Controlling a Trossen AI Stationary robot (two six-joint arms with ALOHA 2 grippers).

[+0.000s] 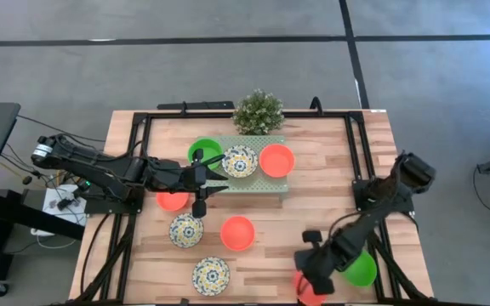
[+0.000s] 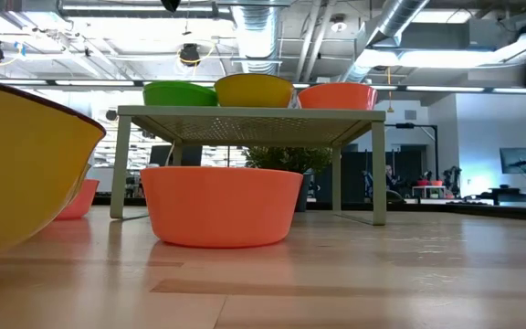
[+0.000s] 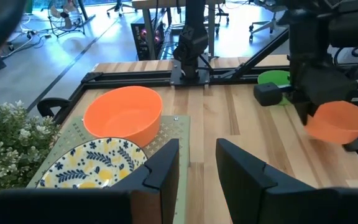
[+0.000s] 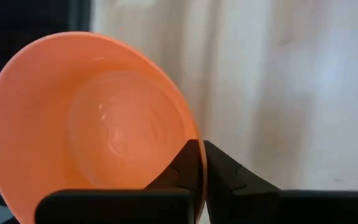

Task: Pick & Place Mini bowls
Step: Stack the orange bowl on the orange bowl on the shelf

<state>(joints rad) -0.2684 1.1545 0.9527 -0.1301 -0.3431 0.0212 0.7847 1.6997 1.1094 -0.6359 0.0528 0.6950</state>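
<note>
Three mini bowls sit on the pale green platform (image 1: 272, 183): a green one (image 1: 204, 153), a patterned one (image 1: 239, 161) and an orange one (image 1: 276, 160). My left gripper (image 1: 218, 176) hovers open at the platform's near left side, its fingers (image 3: 166, 163) just beside the patterned bowl (image 3: 92, 167). Standing on the table are an orange bowl (image 1: 173, 201), two patterned bowls (image 1: 186, 229) (image 1: 211, 275), an orange bowl (image 1: 237, 232) and a green bowl (image 1: 361, 269). My right gripper (image 1: 306, 285), at the near edge, is shut on another orange bowl (image 4: 92, 124). My right gripper pinches the orange bowl by its rim (image 4: 188, 134), one finger inside the bowl and one outside. Seen from the left wrist view, this bowl (image 3: 339, 121) hangs beside the gripper, lifted clear of the table.
A small bushy plant (image 1: 258, 110) stands at the far edge behind the platform. Black frame rails (image 1: 354, 144) run along both table sides. In the low view the orange bowl (image 2: 222, 206) and a patterned bowl's yellow wall (image 2: 26, 174) stand before the platform's legs (image 2: 377, 183).
</note>
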